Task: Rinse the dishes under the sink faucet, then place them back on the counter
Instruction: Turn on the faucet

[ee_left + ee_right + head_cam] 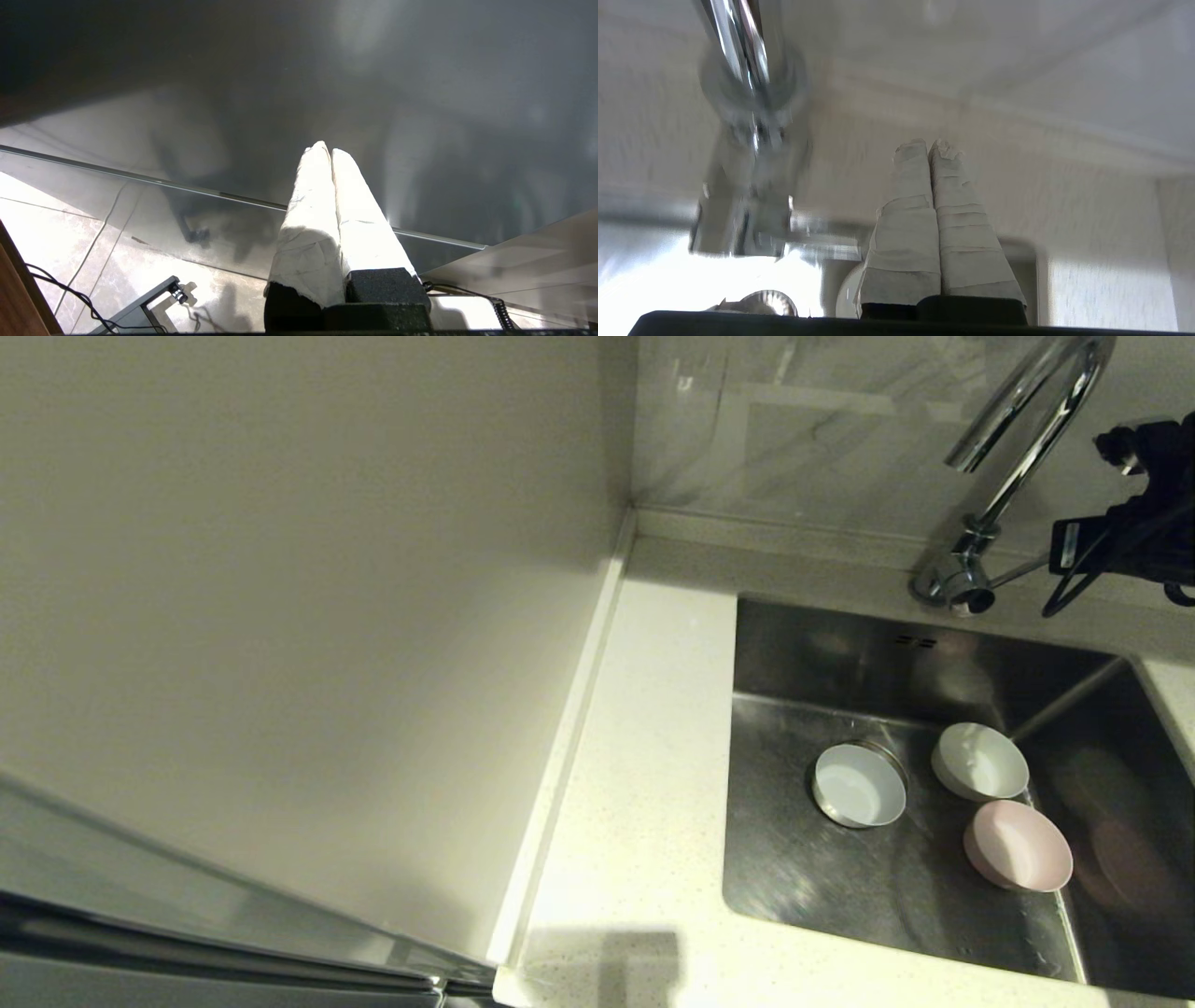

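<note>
Three bowls lie in the steel sink (803,887): a pale blue one (859,786) over the drain, a white one (980,762) behind it to the right, and a pink one (1018,845) nearest. The chrome faucet (1027,420) arches over the sink's back rim, and its thin lever (1018,571) points toward my right arm (1134,527). My right gripper (930,144) is shut and empty, held above the back counter beside the faucet's base (752,93). My left gripper (327,148) is shut, empty, and parked low, out of the head view.
The speckled counter (644,756) runs along the sink's left side, with a raised edge strip (569,737). A plain cream wall panel (280,616) fills the left. A marbled backsplash (794,420) stands behind. The left wrist view shows a grey panel (420,70) and tiled floor (60,228).
</note>
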